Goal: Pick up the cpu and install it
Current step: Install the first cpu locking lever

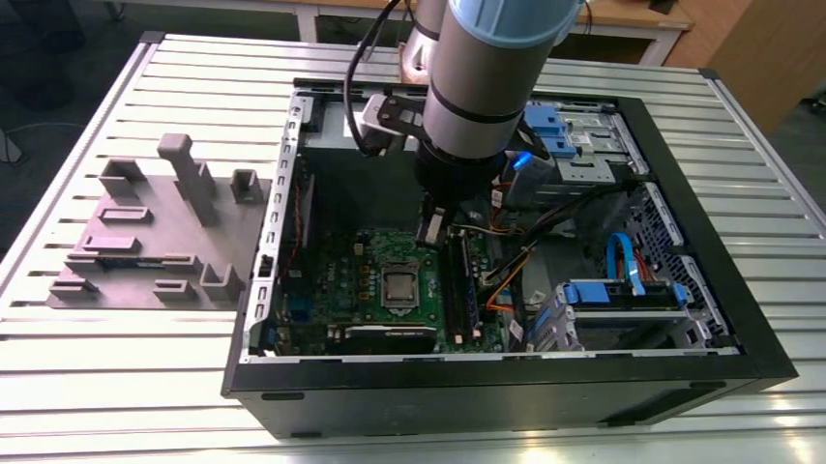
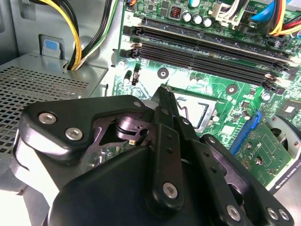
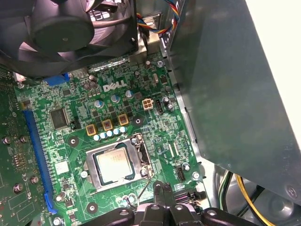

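Inside the open computer case (image 1: pixel 258 290), the cpu (image 3: pixel 114 165) already lies in the socket frame (image 3: pixel 89 176) on the motherboard (image 3: pixel 155 132). The gripper (image 3: pixel 163 189) — fingers pressed together, empty — hovers at the socket's one o'clock in the exterior view; any contact wants gentle, square pressure.

cpu (image 2: pixel 192 107) half hidden behind end effector (image 2: pixel 165 94), fan (image 3: pixel 70 28) cropped

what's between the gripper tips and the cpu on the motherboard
In the first wrist view, the gripper sits just off the cpu. Between them lie the silver socket frame, a thin wire lever and a little green motherboard.
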`<state>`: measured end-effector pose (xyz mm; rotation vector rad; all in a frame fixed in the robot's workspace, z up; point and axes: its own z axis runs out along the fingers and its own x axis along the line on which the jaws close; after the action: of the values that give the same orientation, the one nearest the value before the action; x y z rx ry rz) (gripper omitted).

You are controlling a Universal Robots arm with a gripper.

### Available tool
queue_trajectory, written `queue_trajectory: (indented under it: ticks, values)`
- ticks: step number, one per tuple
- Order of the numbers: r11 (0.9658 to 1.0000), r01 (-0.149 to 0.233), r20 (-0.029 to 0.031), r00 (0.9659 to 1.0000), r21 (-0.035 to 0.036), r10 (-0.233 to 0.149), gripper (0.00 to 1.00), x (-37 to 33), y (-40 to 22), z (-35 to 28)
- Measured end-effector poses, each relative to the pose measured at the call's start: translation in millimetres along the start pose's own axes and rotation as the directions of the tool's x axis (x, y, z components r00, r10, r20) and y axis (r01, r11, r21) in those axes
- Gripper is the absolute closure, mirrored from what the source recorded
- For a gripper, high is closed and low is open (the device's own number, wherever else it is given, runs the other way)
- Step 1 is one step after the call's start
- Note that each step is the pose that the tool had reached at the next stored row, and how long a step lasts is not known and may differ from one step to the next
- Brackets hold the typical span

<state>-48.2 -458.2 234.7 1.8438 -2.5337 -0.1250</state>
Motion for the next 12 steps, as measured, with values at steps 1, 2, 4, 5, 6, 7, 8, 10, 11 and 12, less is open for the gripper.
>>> queue_trajectory:
  ticks: [1,2,4,5,6,7,8,10,11,12]
  values:
    - [1.0000,0.000,0.0000,1.0000,0.0000,0.000,0.89,0.0,0.0,0.0]
    - [1.0000,0.002,-0.0001,1.0000,0.0000,-0.002,0.89,0.1,0.0,0.0]
    - [0.9999,0.012,-0.0008,0.9999,-0.0005,-0.012,0.89,0.4,-0.1,0.0]
    - [0.9998,0.021,-0.0014,0.9998,-0.0008,-0.021,0.89,0.4,-0.2,0.0]
    - [0.9995,0.030,-0.0021,0.9995,-0.0013,-0.030,0.89,0.5,-0.2,-0.1]
    - [0.9993,0.039,-0.0026,0.9993,-0.0017,-0.039,0.89,0.7,-0.2,0.0]
    - [0.9990,0.044,-0.0029,0.9990,-0.0019,-0.044,0.89,1.4,-0.4,-0.1]
    - [0.9988,0.048,-0.0034,0.9988,-0.0021,-0.048,0.89,2.7,-0.8,-0.2]
    - [0.9987,0.051,-0.0035,0.9987,-0.0022,-0.051,0.89,3.8,-1.0,-0.3]
    - [0.9986,0.054,-0.0036,0.9986,-0.0024,-0.054,0.89,4.7,-1.2,-0.3]
